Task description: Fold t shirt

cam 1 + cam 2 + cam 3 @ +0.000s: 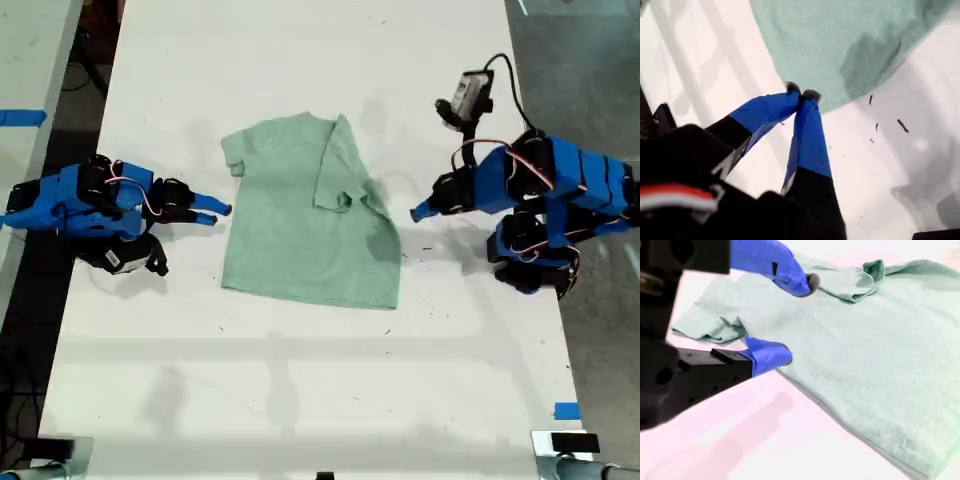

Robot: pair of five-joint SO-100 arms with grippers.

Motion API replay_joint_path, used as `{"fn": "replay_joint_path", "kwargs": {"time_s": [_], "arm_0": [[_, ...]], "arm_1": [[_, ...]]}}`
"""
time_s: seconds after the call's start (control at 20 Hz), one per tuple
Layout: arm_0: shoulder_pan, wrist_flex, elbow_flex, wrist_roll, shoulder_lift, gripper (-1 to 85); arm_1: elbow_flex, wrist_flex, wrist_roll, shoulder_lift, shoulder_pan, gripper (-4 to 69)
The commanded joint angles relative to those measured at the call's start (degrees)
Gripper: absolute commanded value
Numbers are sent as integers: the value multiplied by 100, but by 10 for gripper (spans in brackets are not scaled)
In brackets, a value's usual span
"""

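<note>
My second gripper fills the near part of its wrist view, jaws wide apart and holding nothing, poised at the shirt edge by the unfolded sleeve. My first gripper has its tips pressed together, empty, just off the shirt's hem on bare worktop.

Progress, as I judge it: one fold is in. In the exterior view the shirt lies mid-worktop between both arms, with the sleeve side on that view's right flapped over onto the body. The other sleeve is still flat; that side fold and the bottom-to-top fold remain.

View differences: only the exterior view shows the whole shirt and both arms. The second wrist view shows the folded flap's raised, bunched edge. The first wrist view shows dark specks on the worktop near the hem.
</note>
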Motion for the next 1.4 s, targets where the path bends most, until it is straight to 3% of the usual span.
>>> {"fn": "replay_joint_path", "kwargs": {"time_s": [0.0, 0.15, 0.35, 1.35], "arm_0": [[-44, -123, -53, -79, 44, 180], [-44, -123, -53, -79, 44, 180], [-44, -123, -53, -79, 44, 180], [-53, -123, -53, -79, 44, 180]], "arm_1": [[2663, -686, 396, 2329, -396, 12], [4834, -527, 352, 4834, -536, 13], [6363, -861, -62, 5019, -299, 12], [6319, -782, 255, 5019, -448, 15]]}}
